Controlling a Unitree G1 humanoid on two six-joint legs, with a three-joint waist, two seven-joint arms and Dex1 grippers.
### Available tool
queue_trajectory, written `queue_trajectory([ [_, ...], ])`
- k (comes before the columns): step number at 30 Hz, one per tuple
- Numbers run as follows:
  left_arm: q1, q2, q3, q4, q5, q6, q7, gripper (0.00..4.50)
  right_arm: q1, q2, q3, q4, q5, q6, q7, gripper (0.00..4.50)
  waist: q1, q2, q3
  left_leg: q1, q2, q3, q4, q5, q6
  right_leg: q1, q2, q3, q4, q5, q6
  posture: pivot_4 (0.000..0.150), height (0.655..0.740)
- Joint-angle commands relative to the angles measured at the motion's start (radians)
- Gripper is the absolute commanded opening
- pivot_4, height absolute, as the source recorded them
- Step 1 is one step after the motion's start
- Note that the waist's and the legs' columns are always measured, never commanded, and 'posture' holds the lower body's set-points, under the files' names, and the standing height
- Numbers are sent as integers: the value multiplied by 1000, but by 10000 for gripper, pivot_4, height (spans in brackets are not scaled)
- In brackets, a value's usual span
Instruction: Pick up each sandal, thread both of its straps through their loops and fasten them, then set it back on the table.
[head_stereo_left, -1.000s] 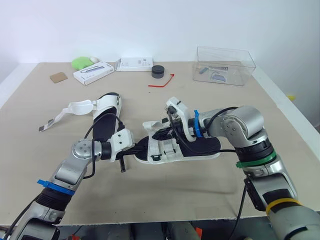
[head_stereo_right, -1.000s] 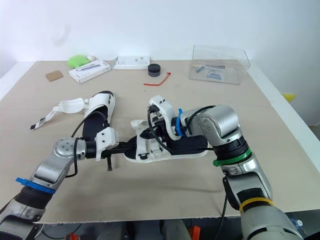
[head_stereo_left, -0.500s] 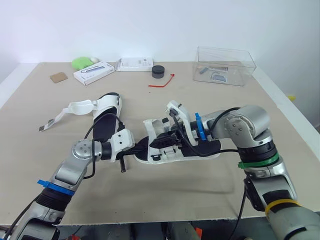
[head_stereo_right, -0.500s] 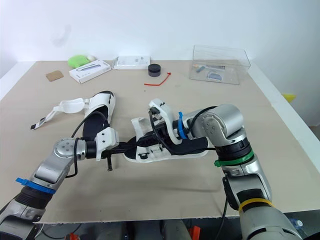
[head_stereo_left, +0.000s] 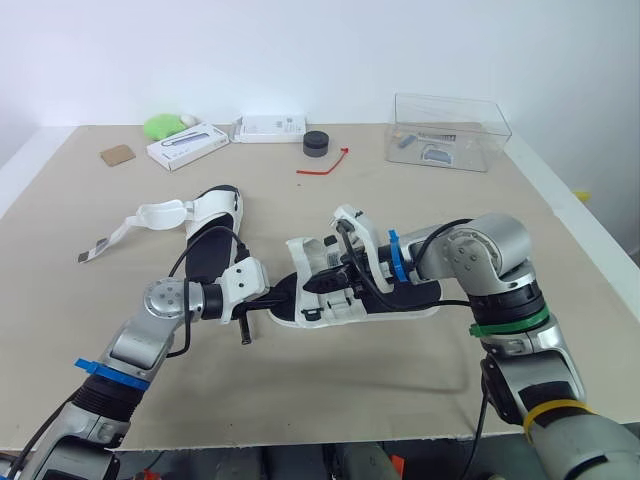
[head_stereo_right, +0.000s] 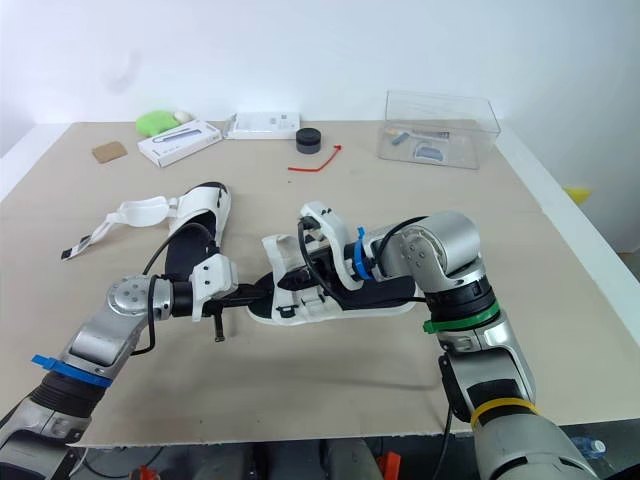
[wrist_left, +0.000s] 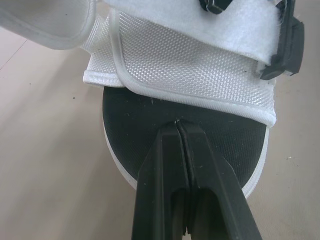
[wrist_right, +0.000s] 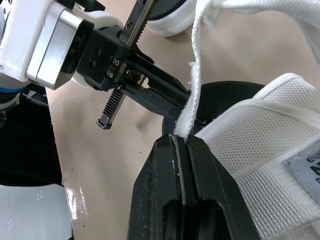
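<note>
1. Two tools are working on one sandal (head_stereo_left: 415, 297), which is lying on the worktop (head_stereo_left: 400, 390) between them. A second sandal (head_stereo_left: 212, 232) is lying beyond the left tool, farther from the robot, with its straps undone.
2. The right tool (wrist_right: 181, 137) is clamping the free end of a white strap (wrist_right: 195, 85). Its fingers are pressing together on the webbing, which is rising from between the tips.
3. The left tool (wrist_left: 178, 123) is resting with its fingers together and its tips on the black footbed at the toe. Nothing is showing between those fingers.
4. Strap slip: the right tool is gripping only a narrow end of webbing. A pull that is running sideways to the fingers is likely to drag the strap out.
5. Sandal shift: the left tool is bracing the toe alone. A hard pull on the strap is likely to send the heel swinging or the toe lifting off the worktop.
6. Collision: the two tools are working very near each other, with the strap hanging just in front of the left tool's fingers. Any advance by the right tool is risking contact.
7. Missed threading: the black buckle (wrist_left: 289, 46) is sitting across the sandal from the left tool's tips. A twisted strap end is likely to jam against it.
</note>
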Motion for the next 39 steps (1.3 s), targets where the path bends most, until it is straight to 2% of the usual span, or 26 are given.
queue_trajectory([
  [1, 21, 9, -27, 34, 34, 24, -1, 0, -2, -41, 50, -62, 2, -19, 36, 836, 0, 0, 0, 0, 0, 0, 0, 0, 0, 0, 0, 0, 0, 0, 0, 1500, 7261],
  [16, 26, 14, -25, 32, 34, 23, 1, 0, 38, -99, 101, -174, -5, -78, 60, 836, 0, 0, 0, 0, 0, 0, 0, 0, 0, 0, 0, 0, 0, -1, 1, 1500, 7261],
  [17, 26, 14, -25, 31, 33, 25, 1, 0, 33, -97, 93, -168, -7, -83, 60, 5386, 0, 0, 0, 0, 0, 0, 0, 0, 0, 0, 0, 0, 0, -1, 1, 1500, 7261],
  [19, 27, 15, -26, 30, 33, 24, -2, 0, 8, -82, 70, -140, -9, -92, 58, 9686, 0, 0, 0, 0, 0, 0, 0, 0, 0, 0, 0, 0, 0, -1, 1, 1500, 7261],
  [22, 26, 16, -27, 32, 35, 23, -4, 0, -33, -47, 30, -96, -5, -88, 46, 23177, 0, 0, 0, 0, 0, 0, 0, 0, 0, 0, 0, 0, 0, -1, 1, 1500, 7261],
  [30, 29, 15, -28, 25, 35, 25, -2, 0, -100, -3, -6, -2, -32, -98, 20, 23177, 0, 0, 0, 0, 0, -1, 0, 1, 0, 0, 0, -1, 0, 0, -1, 1500, 7261],
  [33, 31, 16, -28, 22, 36, 27, -1, 0, -87, -6, 6, 0, -37, -104, 23, 15319, 0, 0, 0, 0, 0, -1, 0, 0, 0, 0, 0, -1, 0, 1, -3, 1500, 7261],
  [36, 33, 16, -29, 20, 37, 27, -1, 0, -76, -3, 9, -5, -39, -104, 24, 1574, 0, 0, 0, 0, 0, -1, 0, 0, 0, 0, 0, -1, 0, 1, -3, 1500, 7261],
  [39, 34, 18, -29, 19, 38, 27, -1, 0, -59, -2, 11, -25, -30, -86, 21, 685, 0, 0, 0, 0, 0, -1, 0, 0, 0, 0, 0, -1, 0, 1, -2, 1500, 7261],
])
